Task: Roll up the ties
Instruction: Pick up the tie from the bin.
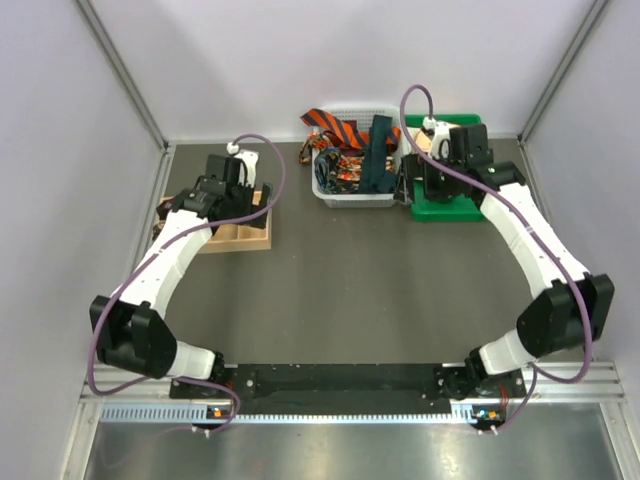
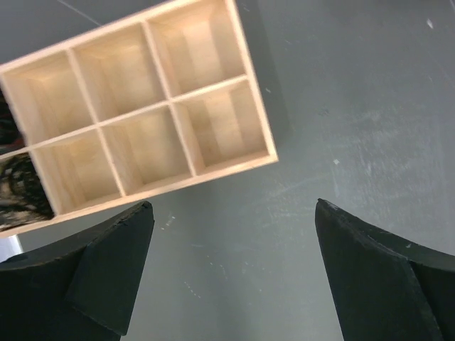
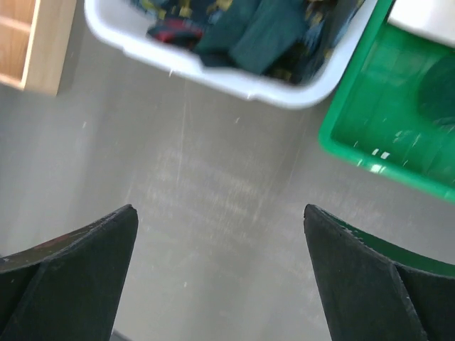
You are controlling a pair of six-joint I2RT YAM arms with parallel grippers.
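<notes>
- Top external view: the ties sit heaped in a white basket [image 1: 352,198] at the far side of the table [image 1: 350,290]. A plain teal tie [image 1: 379,160] lies inside the front rim. An orange-and-black striped tie [image 1: 335,125] spills over the back, and dark patterned ties [image 1: 338,172] are tangled inside.
- None of the ties in the basket looks rolled; all lie loose or folded.
- Left wrist view: the left gripper [image 2: 232,206] hangs above bare table just beside a wooden divider box [image 2: 142,114]. Its jaws are spread wide with nothing between them.
- The compartments in full view are bare wood. Something dark and mottled [image 2: 21,188] fills two compartments at the frame's left edge. It may be rolled ties, but it is too cropped to be sure.
- Right wrist view: the right gripper [image 3: 219,209] is also spread wide and empty. It hovers over the table in front of the basket, with a green tray [image 3: 370,135] just to its right.
- Judgement: the task looks to be at or near its start. At least two ties may be rolled and stowed, and the teal, striped and patterned ones all remain.
- What is left: draw a tie out onto the open table, lay it flat, roll it end to end, and probably place it in a free compartment, then repeat for the others.
</notes>
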